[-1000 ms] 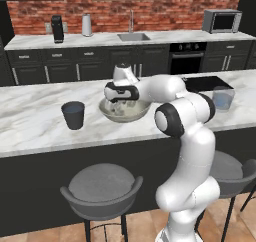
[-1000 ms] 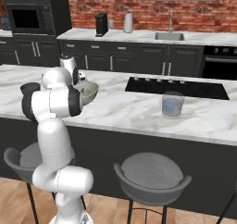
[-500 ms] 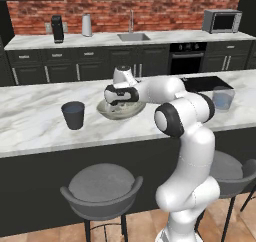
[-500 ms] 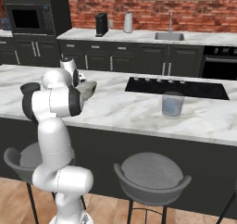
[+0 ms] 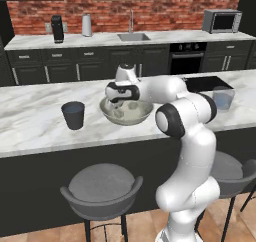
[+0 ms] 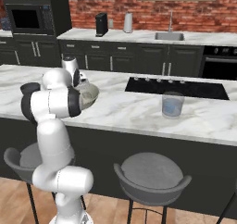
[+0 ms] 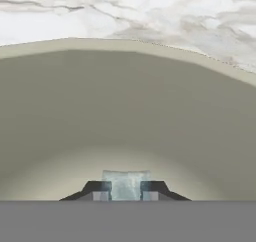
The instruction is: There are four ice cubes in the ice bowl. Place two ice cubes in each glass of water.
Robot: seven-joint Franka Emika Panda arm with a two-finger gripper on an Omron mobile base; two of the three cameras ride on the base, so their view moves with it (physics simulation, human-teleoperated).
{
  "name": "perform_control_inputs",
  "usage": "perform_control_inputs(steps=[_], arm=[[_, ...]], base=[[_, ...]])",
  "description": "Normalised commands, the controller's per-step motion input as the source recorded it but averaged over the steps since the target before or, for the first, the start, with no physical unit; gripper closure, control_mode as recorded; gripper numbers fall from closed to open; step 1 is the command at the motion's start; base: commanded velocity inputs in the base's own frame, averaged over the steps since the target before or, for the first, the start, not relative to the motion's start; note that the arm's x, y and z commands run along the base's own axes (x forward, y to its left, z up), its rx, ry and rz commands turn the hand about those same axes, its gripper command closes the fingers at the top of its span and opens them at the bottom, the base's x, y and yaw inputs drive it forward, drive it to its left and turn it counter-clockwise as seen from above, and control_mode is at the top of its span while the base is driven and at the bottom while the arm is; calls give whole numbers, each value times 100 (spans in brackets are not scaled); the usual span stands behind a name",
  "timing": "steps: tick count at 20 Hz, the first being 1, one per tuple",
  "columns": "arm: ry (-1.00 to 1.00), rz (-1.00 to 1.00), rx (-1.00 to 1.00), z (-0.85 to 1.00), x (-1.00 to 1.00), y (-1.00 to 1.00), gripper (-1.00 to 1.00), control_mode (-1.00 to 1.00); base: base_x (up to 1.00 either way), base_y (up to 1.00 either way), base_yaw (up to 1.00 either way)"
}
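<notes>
Down in the wide, shallow beige-grey bowl [image 5: 126, 112] at centre frame, the two-finger gripper [image 7: 125, 190] is clamped on a small, whitish translucent ice cube [image 7: 125, 183], low centre of the hand view. Dark grey opaque tumbler [image 5: 73, 115] sits left; clear pale-blue glass [image 5: 223, 98] waits far right.

Counter [image 5: 30, 121]: white marble with grey veining. Ice bowl [image 5: 126, 113]: beige-grey, plain inside. Ice cube [image 7: 125, 184] between the dark finger tips: pale whitish-blue, translucent. One tumbler [image 5: 73, 115]: dark grey, opaque, bluish surface. Other tumbler [image 6: 172, 104]: clear, pale blue. Arm [image 5: 186, 136]: white with dark joints. Back wall [image 5: 160, 8]: red brick. Cabinets [image 5: 60, 71]: dark. Stool seats [image 5: 102, 183]: grey. Floor [image 6: 14, 190]: brown tile.
</notes>
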Motion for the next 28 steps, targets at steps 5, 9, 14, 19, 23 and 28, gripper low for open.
perform_control_inputs(steps=[5, 9, 14, 19, 23, 28], arm=[[-19, 0, 19, 3, -25, -15, 100, -100], [-19, 0, 19, 32, -31, -15, 100, -100], [-6, -3, 7, 97, -68, -26, 100, -100], [0, -22, -7, 100, -92, -52, 100, -100], [0, -33, -13, 100, -75, -57, 100, -100], [7, -41, -9, 75, -62, -88, 100, -100]], base=[[0, 0, 0], [0, 0, 0], [0, 0, 0], [0, 0, 0], [0, 0, 0], [0, 0, 0]])
